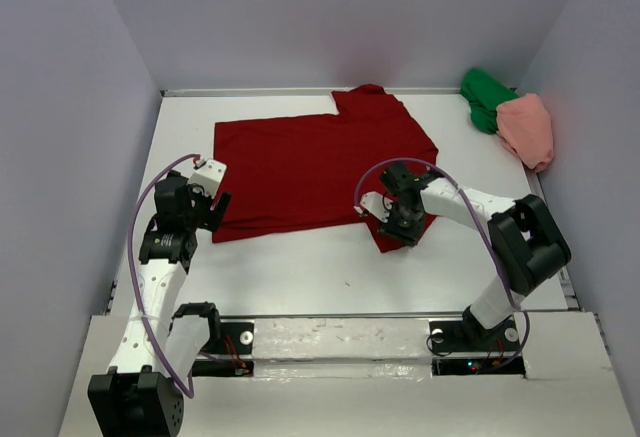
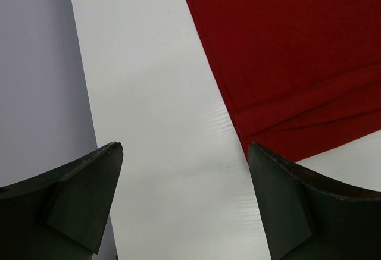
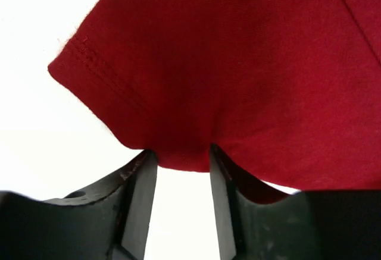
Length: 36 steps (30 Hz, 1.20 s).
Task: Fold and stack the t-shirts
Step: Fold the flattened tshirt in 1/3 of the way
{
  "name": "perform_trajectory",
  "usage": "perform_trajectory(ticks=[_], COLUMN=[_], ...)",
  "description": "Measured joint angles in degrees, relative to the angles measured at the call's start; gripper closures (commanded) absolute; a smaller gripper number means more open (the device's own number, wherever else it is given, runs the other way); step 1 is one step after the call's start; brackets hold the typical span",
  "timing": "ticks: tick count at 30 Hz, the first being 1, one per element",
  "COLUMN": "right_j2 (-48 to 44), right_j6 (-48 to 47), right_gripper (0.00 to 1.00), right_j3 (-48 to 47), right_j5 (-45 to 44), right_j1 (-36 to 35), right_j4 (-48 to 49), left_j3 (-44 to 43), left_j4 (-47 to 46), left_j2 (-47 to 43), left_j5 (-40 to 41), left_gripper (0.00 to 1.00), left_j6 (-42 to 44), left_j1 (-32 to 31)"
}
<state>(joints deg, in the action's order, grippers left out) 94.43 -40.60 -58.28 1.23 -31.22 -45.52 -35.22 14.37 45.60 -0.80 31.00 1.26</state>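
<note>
Progress: 0 of 3 t-shirts folded, nothing stacked.

- Dark red t-shirt (image 1: 310,172) lies opened out flat in a single spread on the bench (image 1: 300,277), centre to far side. No fold is made in the body; only a slight doubling of the cloth shows at its near-left corner in the left wrist view.
- Green t-shirt (image 1: 485,97) and salmon pink t-shirt (image 1: 528,127) sit bunched together in the far right corner, the pink one nearer and resting against the green. Both are untouched by either arm.
- Left to do, as I judge it: all folds on the red one, then spread, fold and stack the other 2.

Orientation of the red t-shirt: long axis runs left to right. The straight hem is at the left. 1 sleeve points to the far side and the other to the near side at the right end. So the neck should face right, though the collar itself is not clear.

Grippers:
- Left gripper (image 1: 212,212) is spread wide and holds nothing. It hovers just beside the near-left hem corner, over bare bench.
- Right gripper (image 3: 178,159) is at the near-right sleeve. Its jaws stand partway in, with the sleeve edge puckered between the tips. Bench shows through the gap, so I cannot tell whether the cloth is clamped.
</note>
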Motion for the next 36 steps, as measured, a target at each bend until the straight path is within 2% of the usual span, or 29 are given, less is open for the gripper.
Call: perform_trajectory(ticks=[5, 9, 17, 28, 36], right_j2=[0.0, -0.02, -0.26, -0.63, 4.7], right_j6=[0.42, 0.85, 1.2, 0.9, -0.59], right_gripper=[0.88, 1.0, 1.0, 1.0, 1.0], right_j3=[0.28, 0.28, -0.59, -11.37, -17.75], right_j5=[-1.27, -2.56, -4.59, -9.05, -12.85], right_j1=[-0.02, -0.02, -0.02, -0.02, -0.02], right_j4=[0.11, 0.17, -0.55, -1.57, -0.59], left_j3=[0.0, 0.0, 0.0, 0.0, 0.0], left_j4=[0.0, 0.0, 0.0, 0.02, 0.02], left_j2=[0.0, 0.0, 0.0, -0.11, -0.11], left_j5=[-0.72, -1.01, -1.75, -2.25, -2.75], left_gripper=[0.01, 0.01, 0.01, 0.01, 0.01], left_j6=[0.02, 0.02, 0.02, 0.04, 0.04], left_j1=[0.0, 0.0, 0.0, 0.0, 0.0])
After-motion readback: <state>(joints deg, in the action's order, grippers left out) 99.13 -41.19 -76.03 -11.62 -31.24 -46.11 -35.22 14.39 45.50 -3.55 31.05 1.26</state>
